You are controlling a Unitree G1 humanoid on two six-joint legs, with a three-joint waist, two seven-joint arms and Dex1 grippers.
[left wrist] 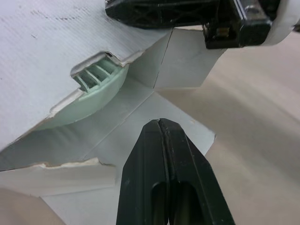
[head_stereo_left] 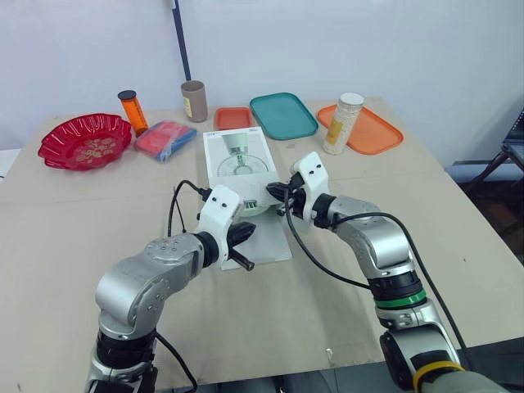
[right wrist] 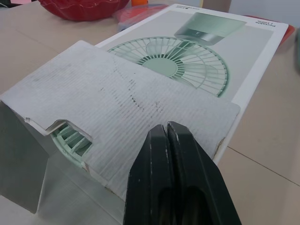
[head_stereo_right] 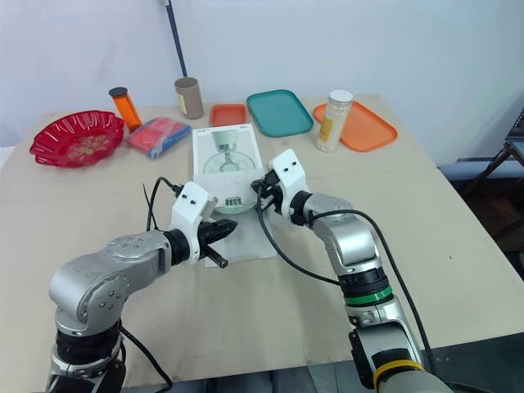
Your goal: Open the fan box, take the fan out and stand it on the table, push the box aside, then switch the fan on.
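My left tool (left wrist: pixel 160 124) is pinching shut on nothing above the spread bottom flap (left wrist: pixel 108 138) of the fan box (head_stereo_left: pixel 237 160), which is lying flat mid-bench (head_stereo_left: pixel 368 270); my right tool (right wrist: pixel 166 125), equally closed and empty, is seemingly pressing the top flap (right wrist: pixel 131 108) to keep the mouth gaping. The fan (right wrist: pixel 70 138) is sitting inside, its green grille (left wrist: pixel 93 77) peeking out; I am judging that drawing it out comes next.

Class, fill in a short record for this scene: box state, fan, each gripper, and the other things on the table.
box state: fan box lies flat on the table, its near end flaps open
fan: pale green fan inside the box, showing at the open end
left gripper: shut, at the open flaps
right gripper: shut, over the box's open end
other things: red bowl, orange bottle, brown cup, teal tray, orange tray, white jar
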